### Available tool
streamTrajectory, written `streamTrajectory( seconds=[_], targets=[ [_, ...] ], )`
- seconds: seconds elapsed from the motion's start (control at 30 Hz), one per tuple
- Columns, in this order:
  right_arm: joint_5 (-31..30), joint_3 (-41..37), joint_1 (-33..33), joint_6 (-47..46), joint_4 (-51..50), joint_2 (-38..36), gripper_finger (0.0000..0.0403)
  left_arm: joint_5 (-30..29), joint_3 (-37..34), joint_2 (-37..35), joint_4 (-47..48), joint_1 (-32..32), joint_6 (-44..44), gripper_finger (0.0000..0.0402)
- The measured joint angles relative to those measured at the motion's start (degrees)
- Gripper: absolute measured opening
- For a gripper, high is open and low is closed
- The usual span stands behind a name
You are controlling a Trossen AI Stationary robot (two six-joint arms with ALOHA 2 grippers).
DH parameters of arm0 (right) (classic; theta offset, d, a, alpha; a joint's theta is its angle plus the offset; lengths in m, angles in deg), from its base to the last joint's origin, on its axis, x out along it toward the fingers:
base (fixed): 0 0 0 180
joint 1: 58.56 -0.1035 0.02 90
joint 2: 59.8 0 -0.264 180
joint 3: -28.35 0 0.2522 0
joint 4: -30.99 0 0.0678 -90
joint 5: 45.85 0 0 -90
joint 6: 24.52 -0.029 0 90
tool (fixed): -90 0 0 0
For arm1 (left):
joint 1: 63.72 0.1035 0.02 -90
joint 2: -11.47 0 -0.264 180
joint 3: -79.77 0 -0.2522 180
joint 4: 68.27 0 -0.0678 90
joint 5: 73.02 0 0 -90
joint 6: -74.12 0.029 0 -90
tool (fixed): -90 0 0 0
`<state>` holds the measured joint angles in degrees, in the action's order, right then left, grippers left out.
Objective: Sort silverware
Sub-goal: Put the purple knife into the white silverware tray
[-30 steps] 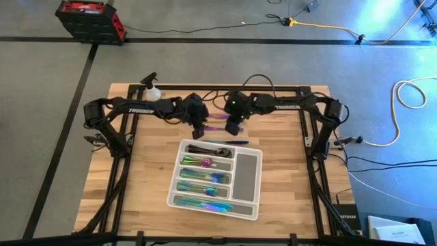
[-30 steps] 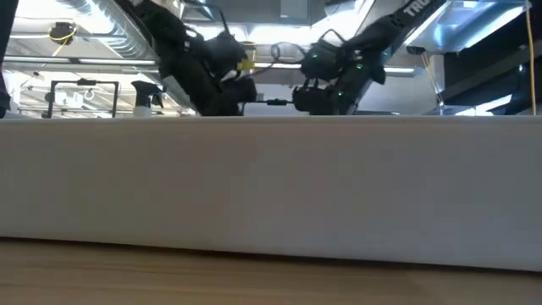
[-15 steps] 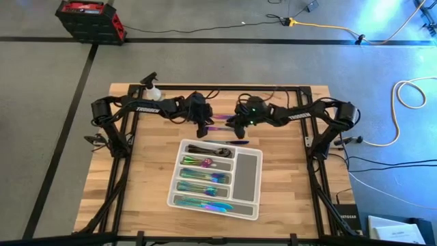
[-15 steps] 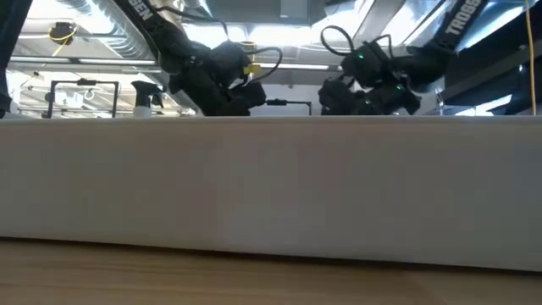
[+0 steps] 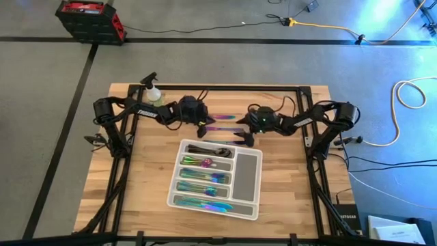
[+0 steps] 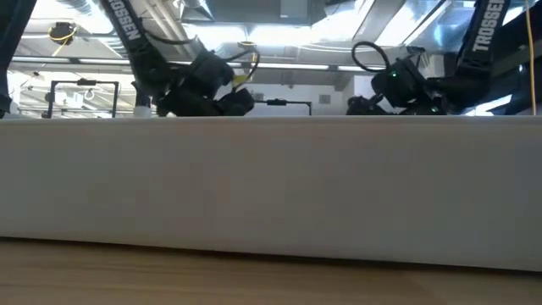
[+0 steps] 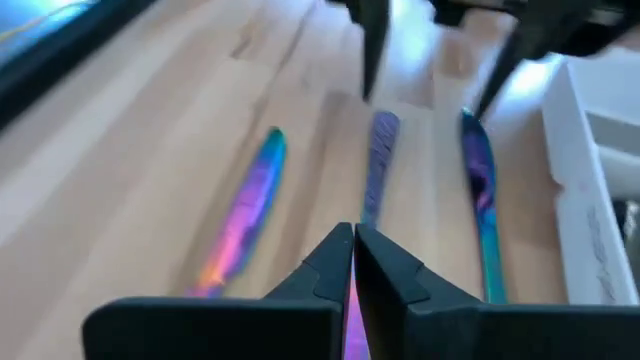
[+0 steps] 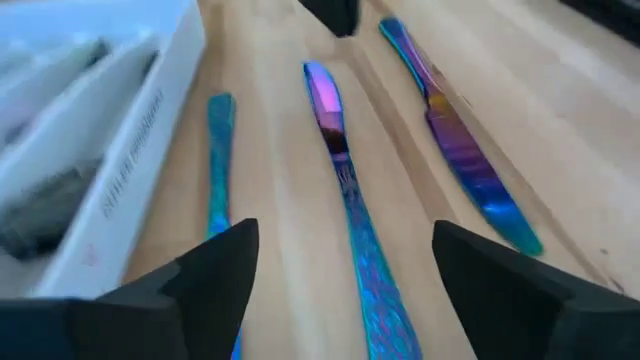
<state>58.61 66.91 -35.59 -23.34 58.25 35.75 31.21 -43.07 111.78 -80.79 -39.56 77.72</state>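
Left claw (image 7: pixel 353 262) shut and empty above iridescent knives; right claw (image 8: pixel 340 290) spread wide

Wooden table (image 5: pixel 287 198) with white compartment tray (image 5: pixel 247 171), three loose iridescent knives (image 5: pixel 222 128) and spray bottle (image 5: pixel 153 91).

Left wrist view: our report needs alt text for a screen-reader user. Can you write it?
The left gripper, shut, is empty above the middle one of three iridescent knives lying side by side on the wooden table. The right gripper's open fingers hang beyond, and the white tray's edge shows beside them.
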Motion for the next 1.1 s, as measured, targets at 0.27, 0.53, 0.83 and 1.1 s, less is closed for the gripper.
streamTrajectory(
  seconds=[0.27, 0.53, 0.83, 1.1],
  targets=[
    [-2.4, -4.3, 0.1, 8.4, 6.1, 2.1, 0.0269, 2.1, -4.6, 0.0, -8.0, -0.4, 0.2, 0.0000],
    [-2.0, -5.7, 0.5, 10.4, 19.3, 11.8, 0.0259, 1.0, -4.5, 3.5, -8.2, -1.2, 0.5, 0.0000],
    [5.4, -2.3, 4.4, 8.5, 30.8, 23.6, 0.0259, 0.3, -4.4, 7.2, -11.0, -1.2, 0.2, 0.0000],
    [10.5, -0.8, 6.4, 8.2, 34.1, 28.9, 0.0223, 2.1, -4.2, 9.7, -10.8, -0.4, -0.4, 0.0000]
  ],
)
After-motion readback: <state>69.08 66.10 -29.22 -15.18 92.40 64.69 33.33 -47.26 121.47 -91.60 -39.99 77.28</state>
